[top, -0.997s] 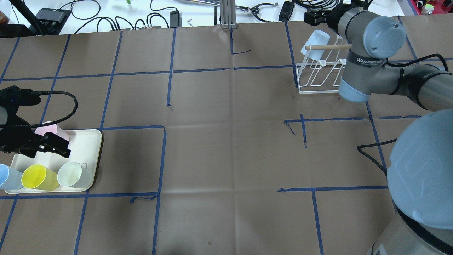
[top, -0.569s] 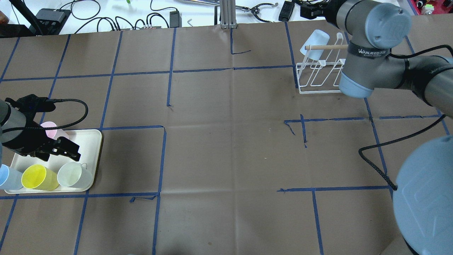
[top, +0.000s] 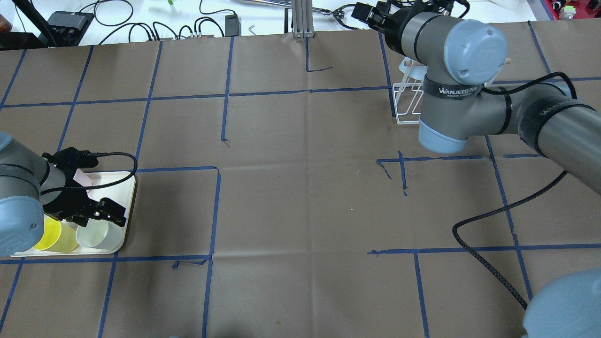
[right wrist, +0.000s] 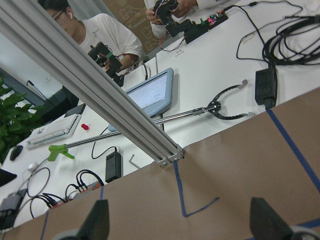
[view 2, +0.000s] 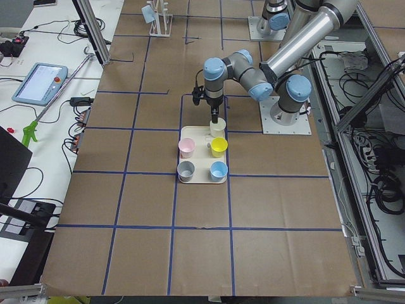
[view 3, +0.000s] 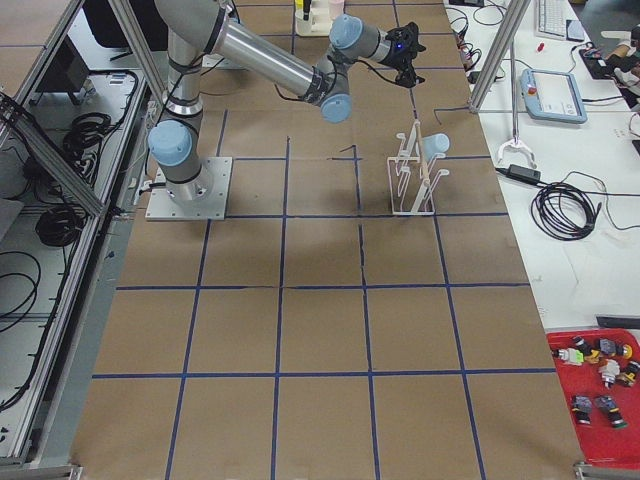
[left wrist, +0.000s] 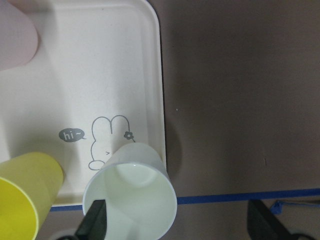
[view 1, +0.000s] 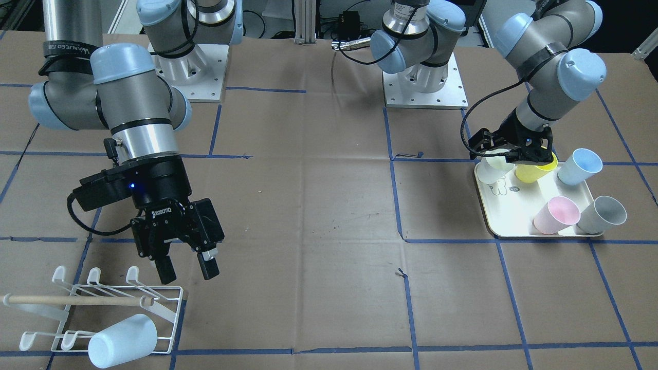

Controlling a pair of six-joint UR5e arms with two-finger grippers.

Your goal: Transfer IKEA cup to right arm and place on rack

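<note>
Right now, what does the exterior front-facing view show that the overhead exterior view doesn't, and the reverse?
Only front-facing: the grey plastic cup and the pale blue plastic cup on the white rectangular tray; the left arm covers them from overhead. Only overhead: the white bench strewn with cables beyond the table. Both: the left gripper over the off-white plastic cup, the yellow plastic cup beside it, and the white wire rack, which the right arm half hides from overhead.

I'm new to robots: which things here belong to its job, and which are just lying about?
Job: left hand, white cup, tray, right hand, rack.
Lying about: cables, blue-edged tablet, red bin of small parts.
</note>
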